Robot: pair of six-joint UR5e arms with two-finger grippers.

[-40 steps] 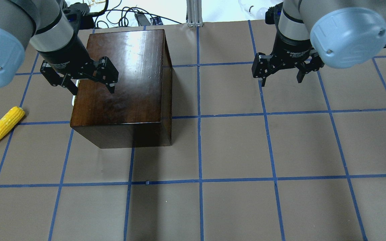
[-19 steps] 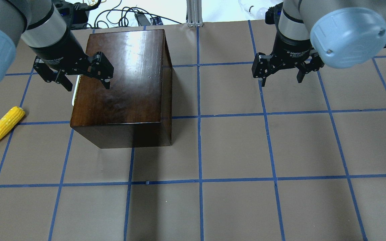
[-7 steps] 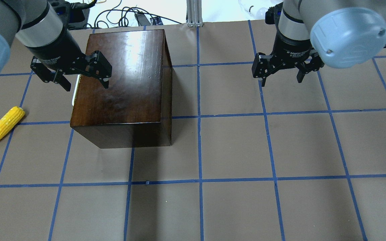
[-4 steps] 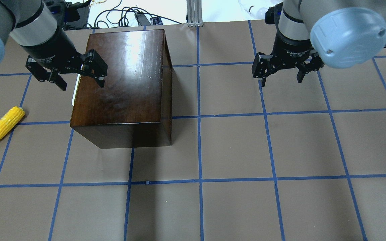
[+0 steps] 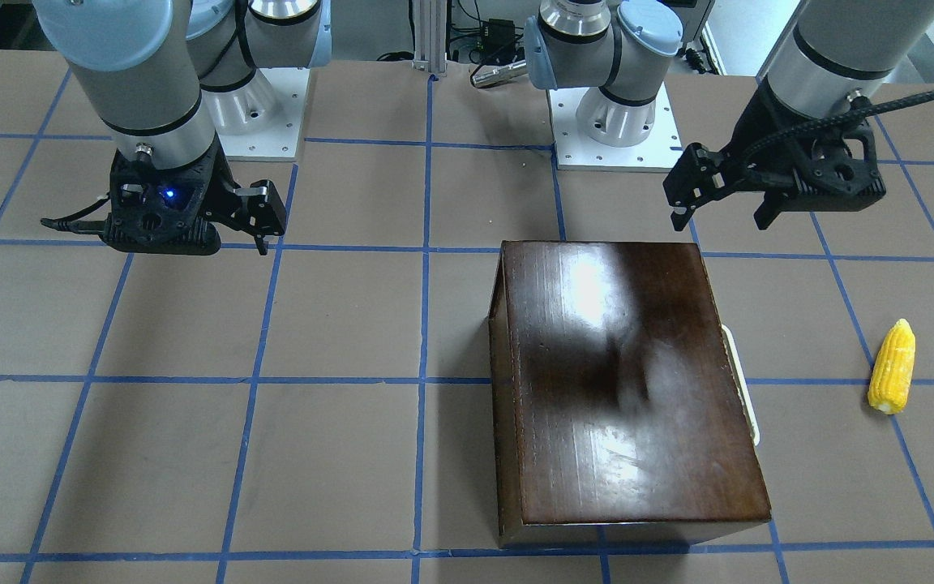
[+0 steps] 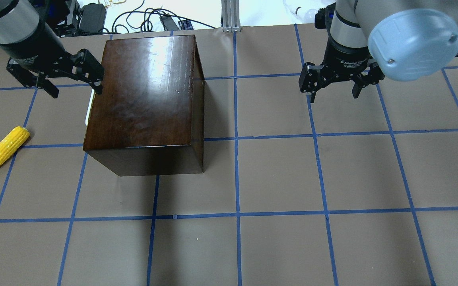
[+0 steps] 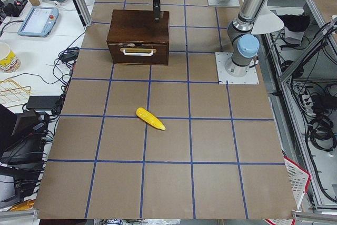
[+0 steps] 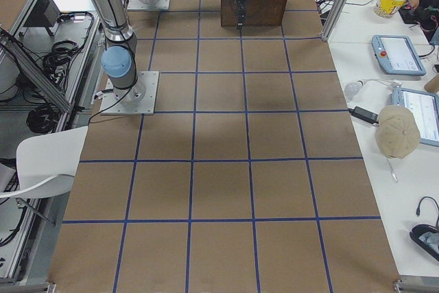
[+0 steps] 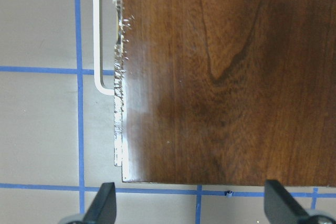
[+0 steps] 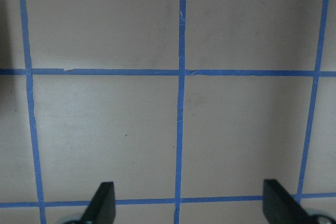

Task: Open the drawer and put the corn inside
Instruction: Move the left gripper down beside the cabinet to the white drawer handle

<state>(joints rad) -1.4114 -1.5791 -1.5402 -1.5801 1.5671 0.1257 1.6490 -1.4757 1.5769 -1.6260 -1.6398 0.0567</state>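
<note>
The glossy dark brown box (image 6: 145, 103) stands left of the table's middle. Its drawer (image 7: 138, 57) is shut. The cream handle (image 7: 138, 51) faces the robot's left and shows as a thin strip in the overhead view (image 6: 89, 107) and the left wrist view (image 9: 97, 35). The yellow corn (image 6: 5, 150) lies on the table left of the box, apart from it, and also shows in the front view (image 5: 893, 367). My left gripper (image 6: 77, 93) is open and empty, raised over the box's back left corner by the handle's end. My right gripper (image 6: 334, 98) is open and empty over bare table.
Blue tape lines grid the brown table cover (image 6: 276, 174). Cables and devices (image 6: 149, 18) and an aluminium post (image 6: 231, 16) stand past the far edge. The arms' base plates (image 5: 613, 122) sit on the robot's side. A side table with tablets (image 7: 37, 19) stands along the far edge.
My left gripper has moved left and back, from over the box's top to its back left corner, staying open. The right arm, the box and the corn have not moved.
</note>
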